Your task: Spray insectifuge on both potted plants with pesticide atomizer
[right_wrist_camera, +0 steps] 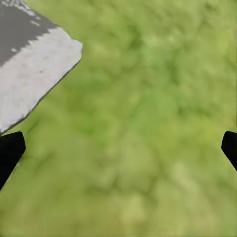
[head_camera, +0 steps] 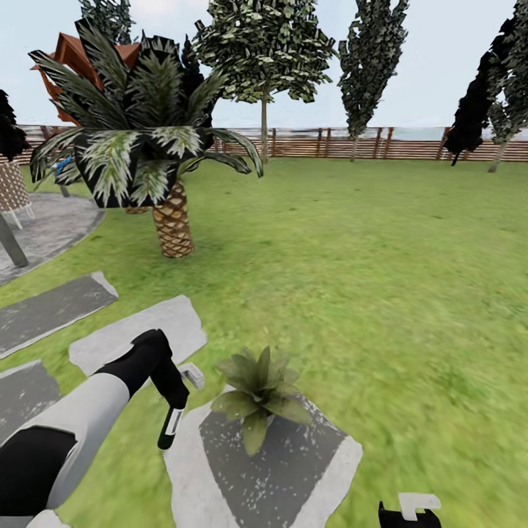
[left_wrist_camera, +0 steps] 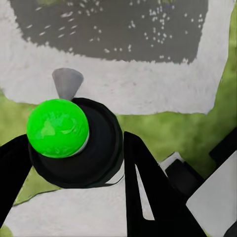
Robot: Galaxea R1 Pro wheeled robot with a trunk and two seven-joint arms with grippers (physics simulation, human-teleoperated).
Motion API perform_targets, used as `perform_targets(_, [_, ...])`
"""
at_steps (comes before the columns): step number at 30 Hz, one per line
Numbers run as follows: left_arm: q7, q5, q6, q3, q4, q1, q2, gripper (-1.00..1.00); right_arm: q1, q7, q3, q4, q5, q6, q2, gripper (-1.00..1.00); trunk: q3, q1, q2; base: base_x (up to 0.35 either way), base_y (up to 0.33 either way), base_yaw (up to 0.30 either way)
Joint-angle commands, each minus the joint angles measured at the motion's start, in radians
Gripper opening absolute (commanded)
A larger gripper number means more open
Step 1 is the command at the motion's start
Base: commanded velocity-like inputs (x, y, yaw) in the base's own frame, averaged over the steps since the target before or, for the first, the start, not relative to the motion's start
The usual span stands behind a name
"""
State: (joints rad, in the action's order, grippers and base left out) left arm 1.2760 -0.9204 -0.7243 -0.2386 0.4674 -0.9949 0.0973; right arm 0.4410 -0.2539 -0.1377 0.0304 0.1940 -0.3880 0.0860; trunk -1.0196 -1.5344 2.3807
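Observation:
The pesticide atomizer (left_wrist_camera: 74,148) is a black cylinder between the fingers of my shut left gripper (left_wrist_camera: 74,165); its round tip shows bright green, and a small grey cone (left_wrist_camera: 66,83) sits just beyond it. In the head view the left gripper (head_camera: 174,400) holds the atomizer (head_camera: 170,429) pointing down at the lawn's edge, just left of one potted plant (head_camera: 258,389). This low green rosette stands on a grey stepping stone (head_camera: 293,469), and its leaves hide the pot. My right gripper (right_wrist_camera: 118,148) hangs open over grass, and it appears again at the head view's lower edge (head_camera: 409,513).
A palm with a scaly brown trunk (head_camera: 173,224) stands behind on the lawn. More stepping stones (head_camera: 139,334) lie to the left, next to a round paved patio (head_camera: 51,220). A brown slatted fence (head_camera: 352,143) and trees close the far side.

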Motion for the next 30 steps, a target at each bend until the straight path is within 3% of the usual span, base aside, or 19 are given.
perform_targets(1, [0.006, -0.003, -0.009, -0.006, 0.002, 0.001, 0.000, -1.00, 0.001, -0.004, -0.008, -0.001, 0.010, -0.003, 0.000, 1.00, -0.001, 0.000, 0.000, 0.312, 0.077, -0.083])
perform_targets(9, [0.006, -0.004, 0.001, -0.010, -0.002, 0.006, 0.007, -1.00, 0.001, -0.004, -0.008, -0.001, 0.010, -0.003, 0.000, 1.00, -0.001, 0.000, 0.000, 0.088, 0.016, -0.243])
perform_targets(12, [0.003, -0.004, 0.004, -0.035, -0.011, 0.019, 0.012, -1.00, 0.001, -0.004, -0.008, -0.001, 0.010, -0.003, 0.000, 1.00, -0.001, 0.000, 0.000, 0.002, 0.000, -0.090])
perform_targets(13, [0.000, -0.005, 0.005, -0.046, -0.006, 0.082, 0.022, -1.00, 0.001, -0.004, -0.008, -0.001, 0.010, -0.003, 0.000, 1.00, -0.001, 0.000, 0.000, 0.000, 0.000, -0.008])
perform_targets(15, [0.000, -0.003, 0.030, -0.048, -0.007, 0.118, 0.092, -1.00, 0.001, -0.004, -0.008, -0.001, 0.011, -0.003, 0.000, 1.00, -0.001, 0.000, 0.000, 0.000, 0.000, -0.001])
perform_targets(24, [-0.023, -0.002, 0.073, -0.039, 0.002, 0.149, 0.066, -1.00, 0.001, -0.004, -0.008, -0.001, 0.012, -0.003, 0.000, 1.00, -0.001, 0.000, 0.000, 0.000, 0.000, 0.000])
perform_targets(27, [-0.055, 0.006, 0.070, -0.032, 0.015, 0.148, 0.073, -1.00, 0.001, -0.004, -0.008, -0.002, 0.012, -0.003, 0.000, 1.00, -0.001, 0.000, 0.000, 0.000, 0.000, 0.000])
perform_targets(30, [-0.081, 0.012, 0.066, 0.006, 0.071, 0.147, 0.066, -1.00, 0.001, -0.004, -0.008, -0.002, 0.012, -0.003, 0.000, 1.00, -0.001, 0.000, 0.000, 0.000, 0.000, 0.000])
